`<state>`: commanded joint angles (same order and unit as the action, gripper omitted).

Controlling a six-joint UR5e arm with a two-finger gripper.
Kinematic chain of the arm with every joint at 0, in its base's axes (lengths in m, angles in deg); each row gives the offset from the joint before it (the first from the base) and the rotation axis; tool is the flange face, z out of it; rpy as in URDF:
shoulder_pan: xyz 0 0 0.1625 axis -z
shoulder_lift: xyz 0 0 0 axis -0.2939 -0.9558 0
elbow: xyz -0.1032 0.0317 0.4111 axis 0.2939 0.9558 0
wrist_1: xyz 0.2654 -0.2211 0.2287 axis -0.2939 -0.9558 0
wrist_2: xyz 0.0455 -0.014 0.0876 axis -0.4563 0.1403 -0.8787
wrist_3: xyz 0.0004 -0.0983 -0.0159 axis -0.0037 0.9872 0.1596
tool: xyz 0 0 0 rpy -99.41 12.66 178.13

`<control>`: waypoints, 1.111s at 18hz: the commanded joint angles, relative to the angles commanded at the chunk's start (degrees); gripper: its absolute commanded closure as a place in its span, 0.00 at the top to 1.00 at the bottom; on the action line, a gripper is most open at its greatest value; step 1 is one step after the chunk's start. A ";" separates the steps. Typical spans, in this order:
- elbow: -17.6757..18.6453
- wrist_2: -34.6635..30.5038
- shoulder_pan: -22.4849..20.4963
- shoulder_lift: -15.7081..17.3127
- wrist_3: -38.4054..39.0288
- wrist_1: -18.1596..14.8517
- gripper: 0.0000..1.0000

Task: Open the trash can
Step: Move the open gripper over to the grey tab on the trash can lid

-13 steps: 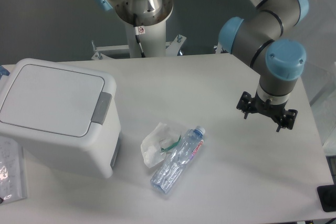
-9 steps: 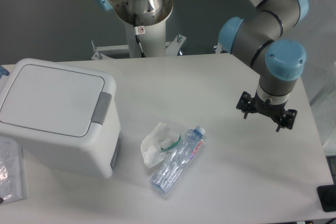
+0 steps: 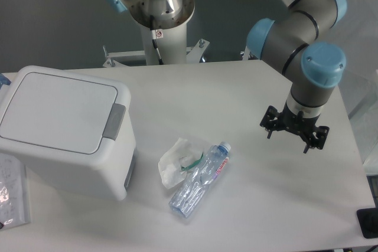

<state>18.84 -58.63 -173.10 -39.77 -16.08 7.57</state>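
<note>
While the large boxy white plastic trash can (image 3: 65, 131) sits shut at the left side of the white table (image 3: 248, 205), with its flat lid down and its grey push-button tab (image 3: 114, 121) facing the middle of the table, we see the black two-finger tool (image 3: 293, 132) hanging over the right side, well apart from it. Against the frames of a moment ago, the tool has shifted a little to the left and lower in the picture, and its wrist has turned slightly; nothing else on the table has moved. We read that as the very start of the approach: the arm is only beginning to travel toward the can, and the press on the tab is not yet begun. The tool's fingers stand spread apart and hold nothing.

Between the tool and the can lie a crushed clear plastic bottle (image 3: 199, 179) with a blue cap and, touching it on the left, a crumpled white tissue (image 3: 175, 162); we judge that a path to the tab should pass above them.

Several things are hard to make out. The can's far left edge is cut off by the frame, and its hinge side cannot be seen clearly. A clear plastic item (image 3: 12, 196) at the lower left corner is partly cropped, and we cannot tell what it is.
</note>
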 joint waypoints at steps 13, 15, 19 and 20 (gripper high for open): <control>0.09 27.95 4.21 8.17 19.55 0.19 1.00; 0.45 29.11 5.44 10.02 21.12 0.10 1.00; 0.45 29.28 9.75 13.01 25.95 0.10 1.00; 0.53 29.28 10.80 13.80 26.84 0.10 1.00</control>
<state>19.37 -29.34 -162.30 -25.97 10.76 7.67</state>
